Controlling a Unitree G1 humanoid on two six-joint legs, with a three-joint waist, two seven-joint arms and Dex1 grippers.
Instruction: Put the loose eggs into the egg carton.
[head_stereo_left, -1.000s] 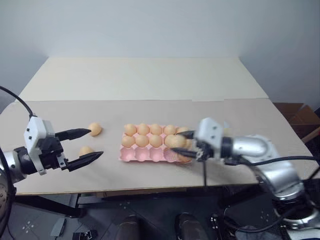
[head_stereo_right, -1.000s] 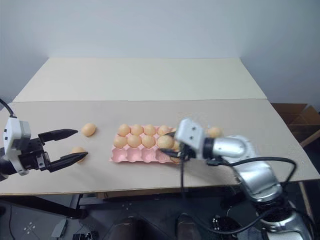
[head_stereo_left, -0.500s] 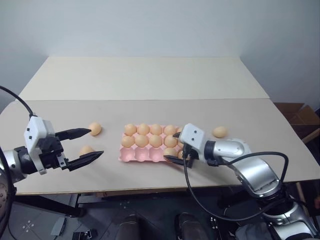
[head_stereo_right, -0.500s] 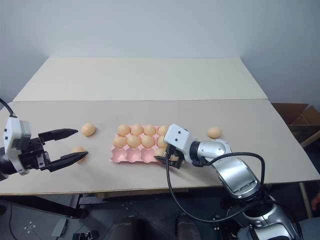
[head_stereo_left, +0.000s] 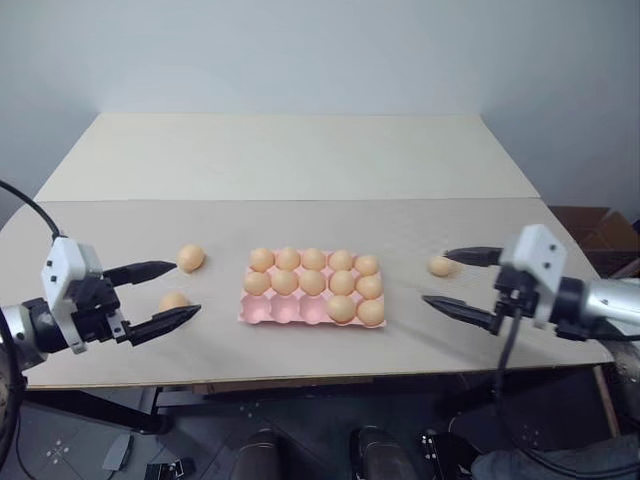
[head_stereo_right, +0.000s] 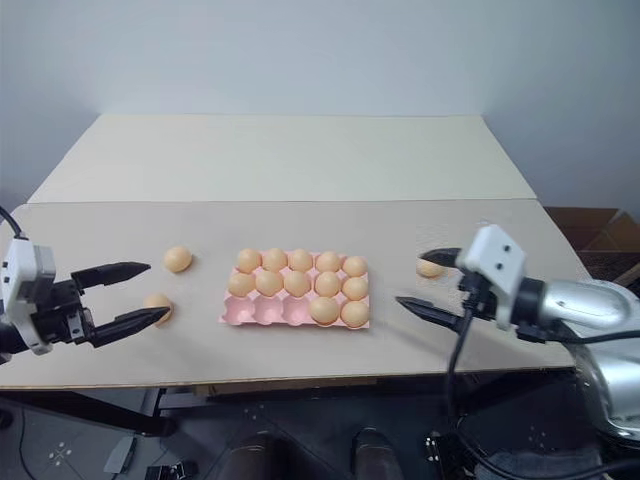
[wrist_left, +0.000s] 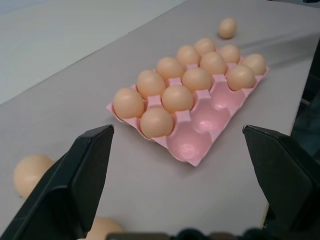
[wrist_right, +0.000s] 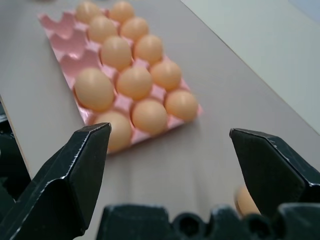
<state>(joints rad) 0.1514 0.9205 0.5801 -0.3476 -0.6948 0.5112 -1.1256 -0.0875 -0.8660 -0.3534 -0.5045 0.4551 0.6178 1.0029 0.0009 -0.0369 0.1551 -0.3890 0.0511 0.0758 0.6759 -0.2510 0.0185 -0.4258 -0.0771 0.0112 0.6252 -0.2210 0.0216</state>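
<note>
A pale beige tabletop (head_stereo_left: 300, 160) fills the middle of the head views, made of two boards with a seam running across the frame just above centre; a plain grey-white wall stands behind it, and a brown cardboard box (head_stereo_left: 598, 232) shows at the right edge. At frame centre sits the flat pink moulded egg carton (head_stereo_left: 268, 310), twelve of its cups holding pale orange-tan eggs and three cups in the near row bare. Two loose eggs lie left of it: one (head_stereo_left: 190, 258) further up, one (head_stereo_left: 173, 300) lower, partly hidden by the left gripper (head_stereo_left: 166, 293), whose black fingers stand wide apart and hold nothing. A third loose egg (head_stereo_left: 440, 266) lies at right, beside the upper finger of the right gripper (head_stereo_left: 462, 283), also spread wide and empty. In the right wrist view this egg is cut off behind the finger.
</note>
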